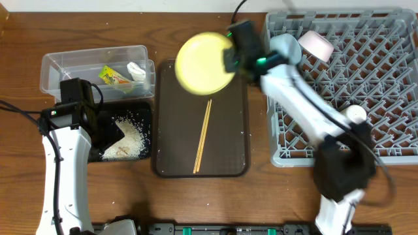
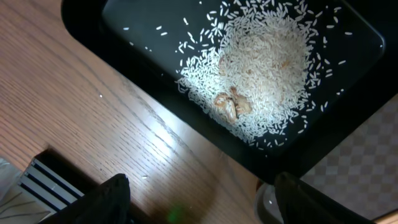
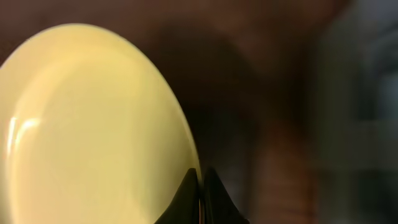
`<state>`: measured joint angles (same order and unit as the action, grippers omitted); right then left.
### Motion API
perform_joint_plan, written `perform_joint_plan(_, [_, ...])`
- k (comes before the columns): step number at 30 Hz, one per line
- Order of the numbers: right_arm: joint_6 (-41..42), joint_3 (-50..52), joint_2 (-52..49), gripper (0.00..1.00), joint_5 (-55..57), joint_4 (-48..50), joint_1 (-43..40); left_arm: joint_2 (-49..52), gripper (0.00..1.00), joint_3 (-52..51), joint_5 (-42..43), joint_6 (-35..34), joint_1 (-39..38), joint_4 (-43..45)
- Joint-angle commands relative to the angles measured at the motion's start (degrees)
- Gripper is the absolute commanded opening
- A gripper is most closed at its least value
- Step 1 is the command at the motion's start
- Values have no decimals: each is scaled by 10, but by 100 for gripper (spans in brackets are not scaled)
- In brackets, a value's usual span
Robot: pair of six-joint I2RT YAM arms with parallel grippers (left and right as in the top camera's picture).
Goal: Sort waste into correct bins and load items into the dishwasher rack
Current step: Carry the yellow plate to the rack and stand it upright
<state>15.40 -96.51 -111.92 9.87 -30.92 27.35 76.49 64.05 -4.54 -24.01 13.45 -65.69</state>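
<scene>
My right gripper (image 1: 230,57) is shut on the rim of the round yellow plate (image 1: 204,63) and holds it lifted above the far end of the dark brown tray (image 1: 163,130); the plate fills the left half of the right wrist view (image 3: 87,130). The wooden chopsticks (image 1: 202,136) lie on that tray. My left gripper (image 2: 202,202) is open and empty over the left end of the black tray (image 1: 147,117), which holds rice (image 2: 261,68). The clear tub (image 1: 59,65) holds the green-and-orange wrapper (image 1: 112,76) and a white scrap (image 1: 136,69). The grey rack (image 1: 385,85) holds a blue bowl (image 1: 285,47), a pinkish bowl (image 1: 317,43) and a whitish cup (image 1: 356,113).
A small brownish food scrap (image 2: 231,104) lies in the rice pile. The left arm stands over the black tray's left end. The right arm reaches across the rack's left edge. A dark rail runs along the table's front edge (image 1: 228,228).
</scene>
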Motion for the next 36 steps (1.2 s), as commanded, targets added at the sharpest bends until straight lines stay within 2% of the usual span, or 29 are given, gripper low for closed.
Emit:
perform_joint_plan(1, [-120,-6,71,1,116,-21,-18,-4,77,-1,0,-3,3,0])
perform_joint_plan(9, [-263,-6,154,1,333,-62,-64,-4,77,-1,0,-3,3,1])
perform_joint_plan(14, [-339,-6,163,1,399,-116,-82,-4,77,-1,0,-3,3,2])
perform_joint_plan(18, [-296,-5,162,1,402,-198,-82,-4,77,-1,0,-3,3,2])
perform_joint_plan(21, [-255,-2,162,1,359,-237,-82,-4,77,-1,0,-3,3,2])
perform_joint_plan(25, [-208,2,160,1,344,-260,-82,-4,77,-1,0,-3,3,2])
perform_joint_plan(30, [-203,18,160,1,324,-266,-82,-4,77,-1,0,-3,3,2])
perform_joint_plan(36, [-195,26,160,1,409,-265,-82,-4,77,-1,0,-3,3,2])
